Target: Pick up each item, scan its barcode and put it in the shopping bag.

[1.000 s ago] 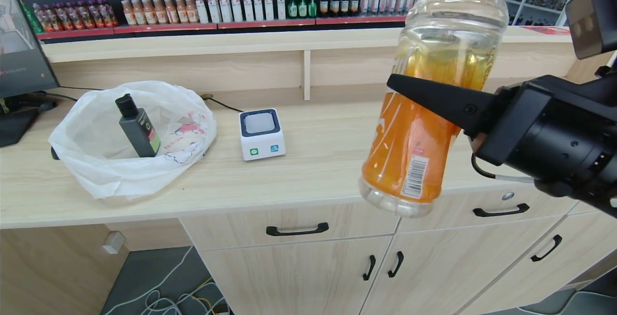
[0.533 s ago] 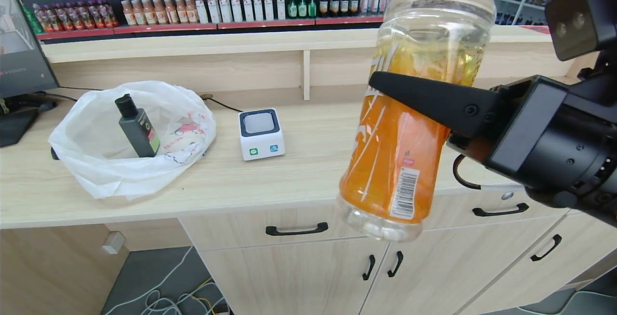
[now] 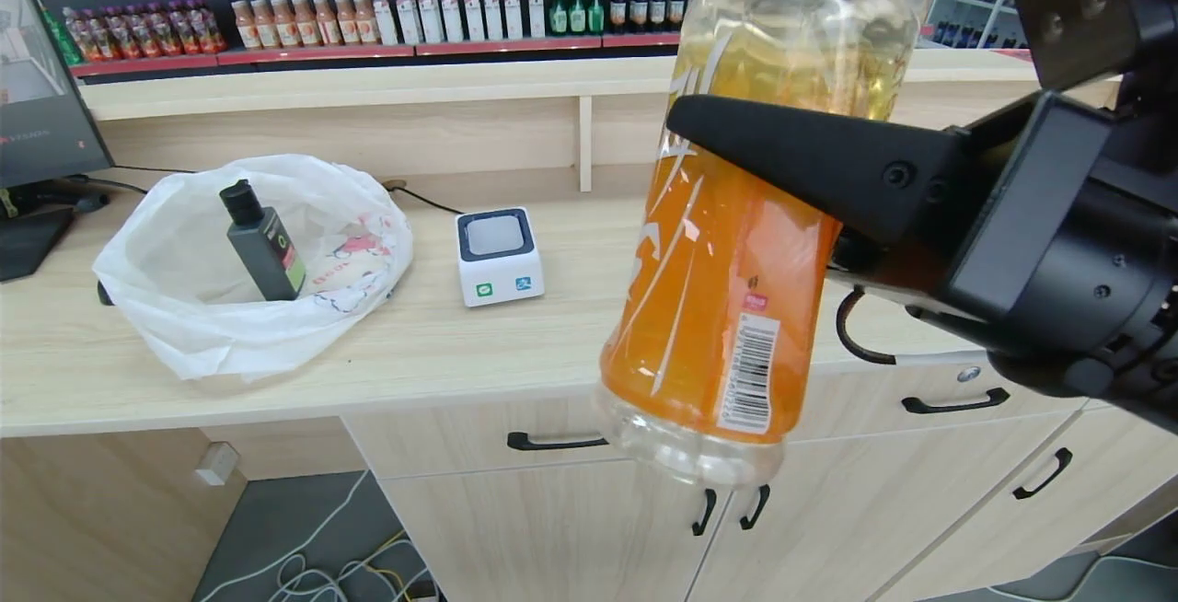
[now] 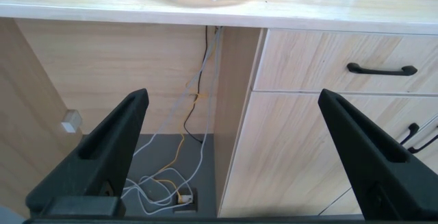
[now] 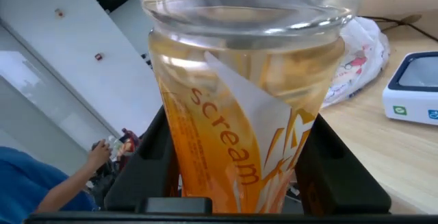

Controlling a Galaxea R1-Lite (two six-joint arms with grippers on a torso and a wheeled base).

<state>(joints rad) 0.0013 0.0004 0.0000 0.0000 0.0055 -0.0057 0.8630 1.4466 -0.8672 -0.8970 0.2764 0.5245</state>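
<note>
Above the front edge of the wooden counter (image 3: 589,326), on the robot's right side, the orange drink bottle (image 3: 727,298) hangs in the air, tilted with its clear base lowest. The right gripper (image 5: 239,176) is clamped around its middle, one black finger on each side of the label. The barcode (image 3: 747,372) sits low on the bottle (it faces the head camera, not the counter). The bottle is well apart from the scanner (image 3: 499,255), a small white box with a dark-framed window on top that stands on the counter farther to the robot's left. Just beside the scanner lies the white shopping bag (image 3: 175,317), its mouth spread wide, with a dark grey bottle (image 3: 265,248) standing tilted inside it. The left gripper (image 4: 233,135) is held in front of the cabinet, a little above the counter's height, its fingers spread wide with nothing between them. A shelf of drinks (image 3: 414,17) runs along the back wall, and a dark monitor (image 3: 41,123) stands at the counter's far left.
</note>
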